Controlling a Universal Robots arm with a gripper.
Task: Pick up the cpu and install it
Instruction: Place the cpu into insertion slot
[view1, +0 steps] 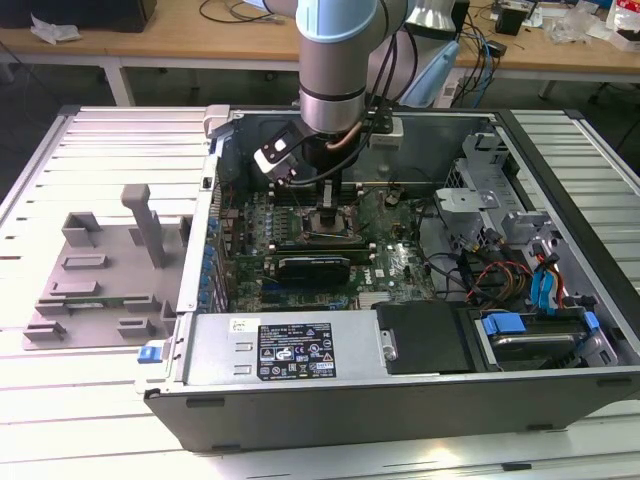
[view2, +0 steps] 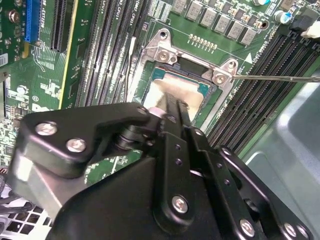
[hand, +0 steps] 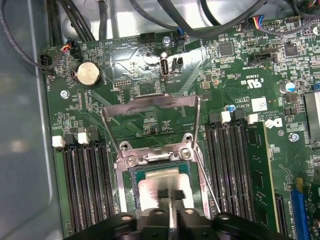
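Two black fingers (hand: 162, 194) of the gripper (hand: 169, 195) stand nearly pressed together, a thin slit between them, pinching nothing. Their tips are over the middle of the cpu (hand: 150, 186); whether they touch it I cannot tell. The cpu lies flat inside the socket (hand: 155, 159), silvery top up. Just past the socket, the metal load plate (hand: 150, 100) is swung open. Memory slots (hand: 87, 190) flank the socket on both sides. Farther from the socket, a coin battery (hand: 89, 74) sits on the green motherboard (hand: 235, 90). In the exterior view the arm (view1: 335, 60) stands upright over the socket inside the open computer case (view1: 420, 405). A grey tray (view1: 90, 270) lies well apart from the socket, outside the case.
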